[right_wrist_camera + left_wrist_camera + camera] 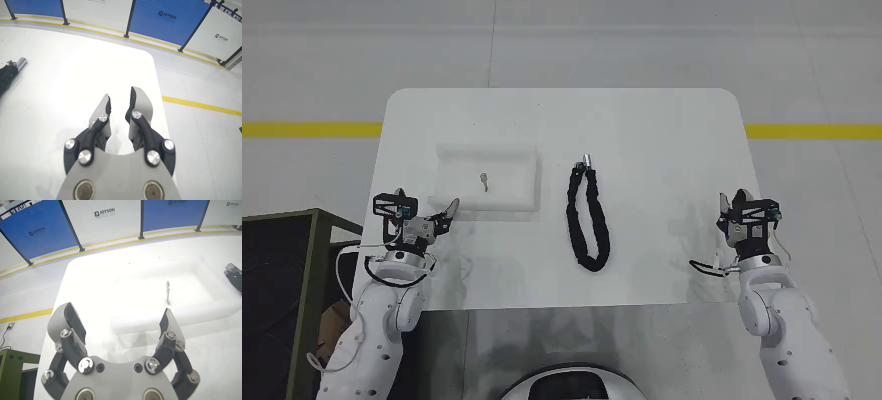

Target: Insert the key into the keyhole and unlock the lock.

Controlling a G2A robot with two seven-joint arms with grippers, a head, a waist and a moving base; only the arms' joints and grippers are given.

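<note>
Small silver metal key [485, 181] is found standing upright in the shallow white foam tray [522, 155], on the left half of the white table [662, 130]. Just left of the tray, the left gripper [117, 309] is held wide open and empty, pointed toward the key. Picking up the key is judged to be the step in hand. The bow should be pinched near its top, with the blade left free and straight for insertion. The foam rim should be cleared on the approach. At the table's centre, the black fabric-sleeved chain lock [587, 225] is laid in a closed loop, its silver cylinder end [586, 160] on the far side. Well to the right, the right gripper [120, 92] is held empty with a narrow gap, and is probably needed to steady the cylinder.
</note>
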